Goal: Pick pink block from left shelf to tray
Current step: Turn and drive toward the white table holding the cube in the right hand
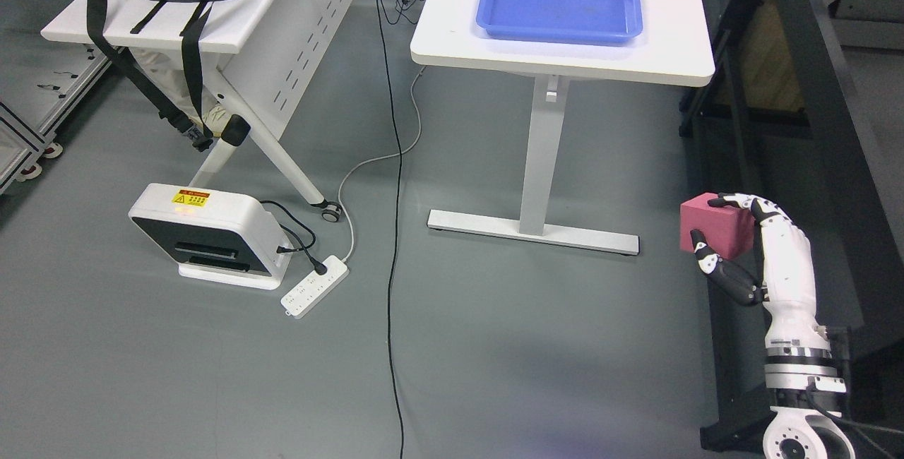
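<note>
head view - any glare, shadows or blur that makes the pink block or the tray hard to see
Head view: even, soft light with no harsh glare; the pink block is sharp in the right hand, fingers wrapped over it; the blue tray is clear, casting a faint shadow on the white table; a slight bluish glow sits at the bottom edge of the floor.

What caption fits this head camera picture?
Right hand grips the pink block; the empty blue tray waits on the white table.

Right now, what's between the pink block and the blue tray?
In the head view, only bare grey floor and the white table's front edge separate the pink block, held by the right hand, from the blue tray.
</note>
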Robot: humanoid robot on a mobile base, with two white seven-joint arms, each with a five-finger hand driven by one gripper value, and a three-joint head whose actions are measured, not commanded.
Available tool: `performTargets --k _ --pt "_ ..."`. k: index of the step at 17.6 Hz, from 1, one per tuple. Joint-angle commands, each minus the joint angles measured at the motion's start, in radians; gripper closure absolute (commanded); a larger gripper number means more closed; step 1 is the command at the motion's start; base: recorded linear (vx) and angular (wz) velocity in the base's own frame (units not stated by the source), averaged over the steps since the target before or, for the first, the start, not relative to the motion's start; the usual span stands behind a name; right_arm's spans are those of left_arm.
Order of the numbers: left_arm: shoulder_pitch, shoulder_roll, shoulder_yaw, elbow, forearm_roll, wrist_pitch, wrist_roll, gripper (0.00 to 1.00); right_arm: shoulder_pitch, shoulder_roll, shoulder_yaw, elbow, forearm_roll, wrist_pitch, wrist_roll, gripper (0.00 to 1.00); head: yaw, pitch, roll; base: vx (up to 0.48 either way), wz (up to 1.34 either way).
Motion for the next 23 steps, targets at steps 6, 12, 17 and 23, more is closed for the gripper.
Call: performTargets --k 6,12,17,23 --pt "-0.011 0.018 0.0 0.0 -0.002 -0.001 0.001 0.0 0.001 -0.017 0.017 0.0 -0.001 -0.005 0.0 1.0 0.0 0.0 0.0 0.292 0.18" --pt "-0.011 0.018 0.0 0.0 -0.002 -0.001 0.001 0.0 0.001 -0.017 0.017 0.0 0.001 -0.007 0.0 1.0 0.0 0.0 0.0 0.309 0.03" --pt "-0.011 0.018 0.0 0.0 -0.002 -0.001 0.001 0.0 0.001 -0.017 0.02 0.0 0.001 -0.007 0.0 1.0 -0.0001 0.0 0.0 0.287 0.07" --pt "-0.012 0.018 0.0 0.0 -0.002 -0.001 0.001 0.0 -0.001 -0.017 0.024 0.0 0.001 -0.007 0.002 1.0 -0.0001 0.0 0.0 0.259 0.05"
